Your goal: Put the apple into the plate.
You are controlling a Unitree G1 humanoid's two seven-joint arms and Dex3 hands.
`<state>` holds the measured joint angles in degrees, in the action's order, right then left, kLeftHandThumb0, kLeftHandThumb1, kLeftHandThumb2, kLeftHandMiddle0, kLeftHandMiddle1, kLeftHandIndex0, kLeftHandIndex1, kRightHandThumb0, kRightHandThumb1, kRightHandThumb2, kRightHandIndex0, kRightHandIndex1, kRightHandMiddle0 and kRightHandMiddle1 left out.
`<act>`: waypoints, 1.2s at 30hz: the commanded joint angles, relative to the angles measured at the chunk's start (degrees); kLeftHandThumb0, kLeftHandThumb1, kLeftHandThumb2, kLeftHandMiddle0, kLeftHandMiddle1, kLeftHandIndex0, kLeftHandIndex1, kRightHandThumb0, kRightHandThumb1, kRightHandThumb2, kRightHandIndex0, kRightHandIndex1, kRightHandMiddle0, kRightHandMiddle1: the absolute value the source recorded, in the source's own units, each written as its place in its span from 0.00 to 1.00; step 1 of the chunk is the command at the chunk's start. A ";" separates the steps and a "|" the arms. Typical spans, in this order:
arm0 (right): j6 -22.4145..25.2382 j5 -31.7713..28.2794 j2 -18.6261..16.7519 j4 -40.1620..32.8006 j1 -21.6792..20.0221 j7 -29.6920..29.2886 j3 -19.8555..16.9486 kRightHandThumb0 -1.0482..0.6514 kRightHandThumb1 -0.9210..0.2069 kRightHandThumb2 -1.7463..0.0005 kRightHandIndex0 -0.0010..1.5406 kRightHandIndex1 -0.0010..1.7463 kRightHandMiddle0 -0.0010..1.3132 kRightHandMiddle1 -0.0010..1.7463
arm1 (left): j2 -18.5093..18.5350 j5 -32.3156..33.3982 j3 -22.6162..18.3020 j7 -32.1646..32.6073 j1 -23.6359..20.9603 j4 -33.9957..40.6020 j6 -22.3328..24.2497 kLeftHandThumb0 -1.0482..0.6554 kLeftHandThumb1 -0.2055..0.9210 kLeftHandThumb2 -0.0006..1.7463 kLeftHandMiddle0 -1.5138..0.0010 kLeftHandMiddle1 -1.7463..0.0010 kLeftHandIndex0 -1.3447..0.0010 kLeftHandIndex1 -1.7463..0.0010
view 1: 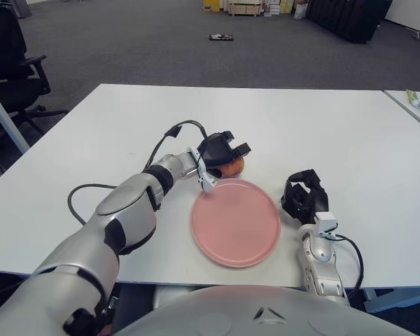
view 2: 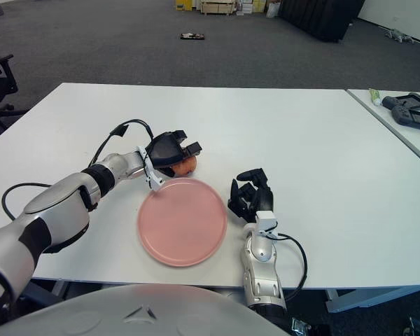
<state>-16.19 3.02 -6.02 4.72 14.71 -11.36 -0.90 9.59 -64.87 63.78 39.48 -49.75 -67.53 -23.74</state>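
One white table (view 1: pixel 350 140) carries everything, its near edge running along the bottom of both views. Next in size comes the pink plate (view 1: pixel 235 222), lying flat close to the near edge, roughly midway along it and bare of any load. Beyond the plate's far rim, the left hand (view 1: pixel 220 151) reaches in from the left side with its dark fingers (view 1: pixel 239 149) closing around the apple (view 1: pixel 232 166) from the side, not yet closed (whether the fruit touches the tabletop cannot be told). That apple, reddish-orange, sits just past the plate's far rim, outside the dish. Off the plate's right rim, near the same near edge, shows the right hand (view 2: pixel 250 197), its fingers bent inward and holding nothing
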 commanded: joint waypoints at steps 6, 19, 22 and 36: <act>0.42 0.28 0.08 -0.65 -0.04 -0.23 -0.55 0.39 0.24 0.48 0.48 1.00 0.28 1.00 | -0.34 -4.23 5.13 -4.34 5.50 -4.18 0.10 0.34 0.47 0.75 0.22 0.00 0.55 0.00; 1.43 0.24 -0.04 -0.91 -0.05 -0.35 -0.87 0.39 0.24 0.49 0.47 1.00 0.27 1.00 | 0.27 -1.09 3.43 -6.72 5.37 -5.28 -3.28 0.34 0.48 0.74 0.20 0.00 0.56 0.00; 1.46 0.15 -0.14 -0.99 -0.06 -0.38 -0.88 0.39 0.24 0.48 0.48 1.00 0.28 1.00 | 0.53 0.03 2.94 -7.70 5.26 -5.26 -4.12 0.34 0.48 0.74 0.20 0.00 0.56 0.00; 0.48 0.20 0.16 -0.48 -0.14 -0.05 -0.84 0.39 0.24 0.48 0.48 1.00 0.28 1.00 | 1.51 5.27 -0.67 -10.02 5.62 -5.14 -7.10 0.34 0.46 0.75 0.24 0.00 0.55 0.00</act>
<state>-15.56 3.26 -5.97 4.35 14.93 -11.52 -1.44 8.95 -57.87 61.83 36.14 -49.33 -69.86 -28.94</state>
